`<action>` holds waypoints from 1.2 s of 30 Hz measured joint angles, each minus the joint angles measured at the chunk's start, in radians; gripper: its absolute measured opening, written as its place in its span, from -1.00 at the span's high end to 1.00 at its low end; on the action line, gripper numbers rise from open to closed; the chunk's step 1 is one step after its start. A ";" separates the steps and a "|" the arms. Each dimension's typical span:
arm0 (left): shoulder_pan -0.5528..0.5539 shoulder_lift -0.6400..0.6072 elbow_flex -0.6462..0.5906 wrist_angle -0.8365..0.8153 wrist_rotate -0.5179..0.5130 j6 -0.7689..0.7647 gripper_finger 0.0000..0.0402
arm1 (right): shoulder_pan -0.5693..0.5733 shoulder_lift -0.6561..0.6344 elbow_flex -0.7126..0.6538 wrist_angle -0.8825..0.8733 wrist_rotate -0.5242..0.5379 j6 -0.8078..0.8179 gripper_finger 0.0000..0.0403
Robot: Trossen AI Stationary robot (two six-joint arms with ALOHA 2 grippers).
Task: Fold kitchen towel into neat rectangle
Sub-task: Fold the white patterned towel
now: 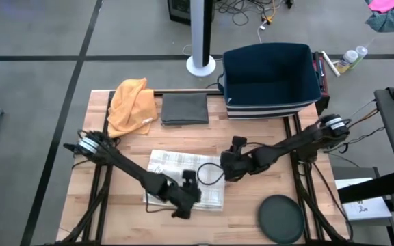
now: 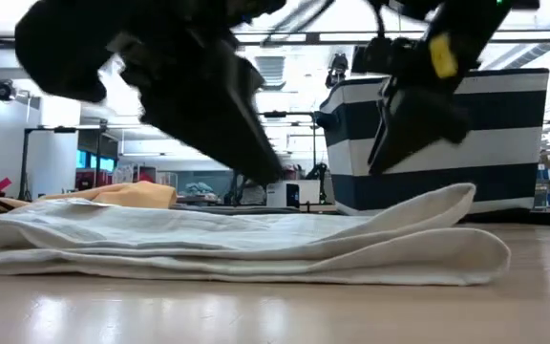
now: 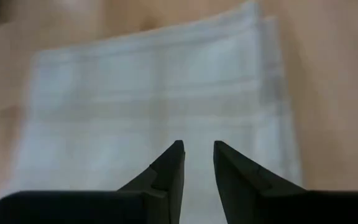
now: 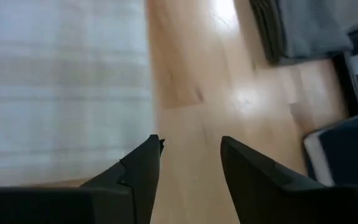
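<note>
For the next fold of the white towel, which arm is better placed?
Probably the left: the left hand hovers open directly over the white checked kitchen towel, while the right hand, also open, hangs over bare wood beside its edge.

The kitchen towel [image 1: 183, 179] is white with faint grey checks. An orange cloth [image 1: 130, 104], a dark grey folded cloth [image 1: 184, 108], a navy-and-white striped bin [image 1: 271, 78] and a black disc [image 1: 281, 218] sit on the pale wooden worktop [image 1: 252, 133].

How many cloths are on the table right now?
3: the white kitchen towel under both arms near the front, a dark grey folded cloth at the back, and an orange cloth bunched beside it.
</note>
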 joint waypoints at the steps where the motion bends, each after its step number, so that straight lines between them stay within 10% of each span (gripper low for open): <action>1: 0.010 -0.032 -0.012 -0.022 -0.010 -0.001 0.61 | 0.017 -0.013 -0.002 0.026 -0.025 0.020 0.21; 13: 0.222 -0.376 -0.533 0.094 -0.091 -0.163 0.62 | 0.220 0.212 -0.062 0.720 -0.261 0.079 0.22; 25: 0.070 -0.403 -0.791 0.386 -0.047 -0.598 0.62 | 0.102 0.205 0.000 0.130 -0.202 -0.012 0.23; 36: -0.087 -0.251 -0.518 0.306 -0.147 -0.653 0.62 | -0.054 -0.049 -0.017 0.042 -0.095 -0.115 0.25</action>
